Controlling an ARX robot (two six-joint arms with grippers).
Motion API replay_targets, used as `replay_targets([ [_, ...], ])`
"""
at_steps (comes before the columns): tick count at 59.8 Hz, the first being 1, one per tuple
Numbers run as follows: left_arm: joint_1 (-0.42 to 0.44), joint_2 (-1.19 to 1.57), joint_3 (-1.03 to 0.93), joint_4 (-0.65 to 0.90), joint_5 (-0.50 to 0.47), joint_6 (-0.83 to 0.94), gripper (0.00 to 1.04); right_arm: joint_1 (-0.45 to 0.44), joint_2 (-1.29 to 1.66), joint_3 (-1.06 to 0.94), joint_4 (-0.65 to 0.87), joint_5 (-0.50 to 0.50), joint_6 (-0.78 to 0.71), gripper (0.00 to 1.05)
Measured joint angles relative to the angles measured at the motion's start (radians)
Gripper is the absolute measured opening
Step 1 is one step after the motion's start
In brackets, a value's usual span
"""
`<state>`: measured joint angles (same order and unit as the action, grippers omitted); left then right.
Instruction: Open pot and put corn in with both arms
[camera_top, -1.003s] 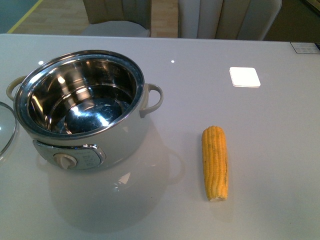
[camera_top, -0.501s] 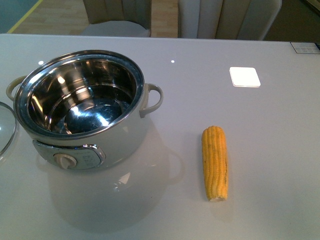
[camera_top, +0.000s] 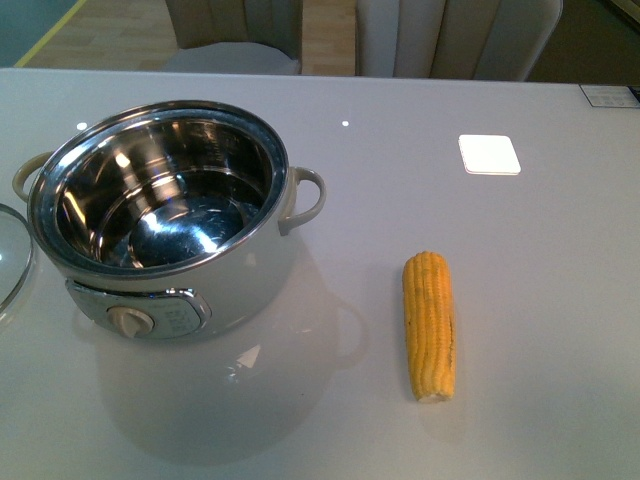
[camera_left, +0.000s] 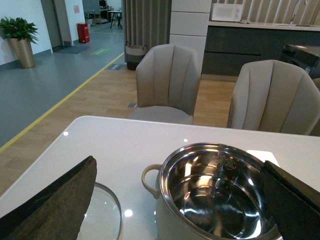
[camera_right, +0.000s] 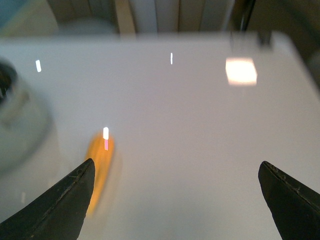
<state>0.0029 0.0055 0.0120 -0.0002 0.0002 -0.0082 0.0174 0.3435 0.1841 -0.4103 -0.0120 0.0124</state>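
Observation:
The cream-white pot (camera_top: 170, 215) stands open at the table's left, its steel inside empty; it also shows in the left wrist view (camera_left: 215, 200). Its glass lid (camera_top: 10, 262) lies flat on the table left of it, and shows in the left wrist view (camera_left: 102, 217). The yellow corn (camera_top: 430, 325) lies on the table right of the pot, pale cut end toward me. In the right wrist view it is a blurred orange streak (camera_right: 100, 165). My left gripper (camera_left: 180, 200) is open above and in front of the pot. My right gripper (camera_right: 175, 200) is open above the table, right of the corn. Neither arm shows in the front view.
A white square patch (camera_top: 490, 154) shows on the table at the back right. Two beige chairs (camera_left: 167, 82) stand behind the table's far edge. The grey tabletop (camera_top: 540, 260) runs on to the right of the corn.

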Motion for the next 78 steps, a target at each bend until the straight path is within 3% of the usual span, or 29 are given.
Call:
replay_targets([
  [4, 0.000, 0.000, 0.000, 0.000, 0.000, 0.000, 0.98, 0.023, 0.146, 0.002, 0.010, 0.008, 0.019, 0.96],
  [10, 0.000, 0.000, 0.000, 0.000, 0.000, 0.000, 0.98, 0.097, 0.351, 0.009, 0.156, 0.028, 0.067, 0.96],
  [19, 0.000, 0.000, 0.000, 0.000, 0.000, 0.000, 0.98, 0.262, 0.761, 0.068, 0.485, 0.065, 0.148, 0.96],
  [31, 0.000, 0.000, 0.000, 0.000, 0.000, 0.000, 0.98, 0.334, 1.193, 0.200, 0.717, 0.093, 0.192, 0.96],
  [57, 0.000, 0.000, 0.000, 0.000, 0.000, 0.000, 0.98, 0.397, 1.663, 0.465, 0.797, 0.121, 0.218, 0.96],
  [78, 0.000, 0.000, 0.000, 0.000, 0.000, 0.000, 0.98, 0.434, 1.846, 0.597, 0.795, 0.127, 0.250, 0.96],
])
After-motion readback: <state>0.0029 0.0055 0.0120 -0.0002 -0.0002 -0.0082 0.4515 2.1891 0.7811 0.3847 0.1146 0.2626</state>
